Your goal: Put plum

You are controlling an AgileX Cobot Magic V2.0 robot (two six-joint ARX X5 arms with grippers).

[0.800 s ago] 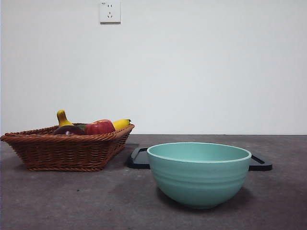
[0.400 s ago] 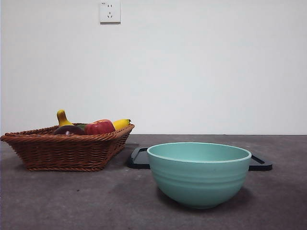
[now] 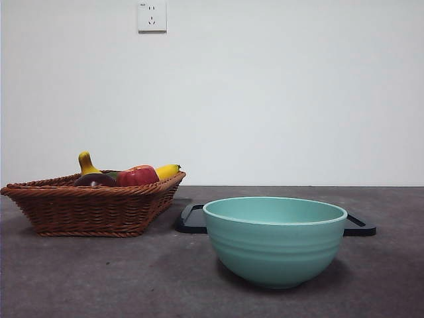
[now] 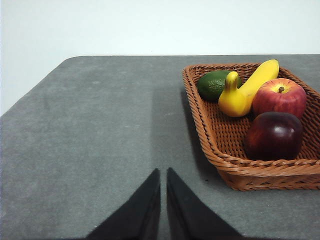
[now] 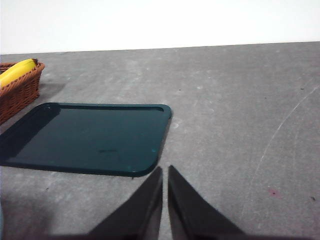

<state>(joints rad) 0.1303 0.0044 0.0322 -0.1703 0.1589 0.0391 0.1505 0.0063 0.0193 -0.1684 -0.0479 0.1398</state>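
The left gripper [image 4: 163,187] hovers low over bare table, jaws clenched on nothing, the plum [image 4: 273,135] in the basket [image 4: 210,145] off beside its tips. The right gripper [image 5: 165,185], jaws likewise pressed together, points just past the tray [image 5: 85,137] corner.

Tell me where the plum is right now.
The plum lies in the wicker basket beside the red apple; in the front view it peeks over the basket's rim at left.

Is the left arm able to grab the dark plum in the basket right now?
Probably yes. The plum lies uncovered in the basket, beside the red apple, with nothing above it. The left gripper waits over bare table, apart from the basket, jaws shut, so it must open first.
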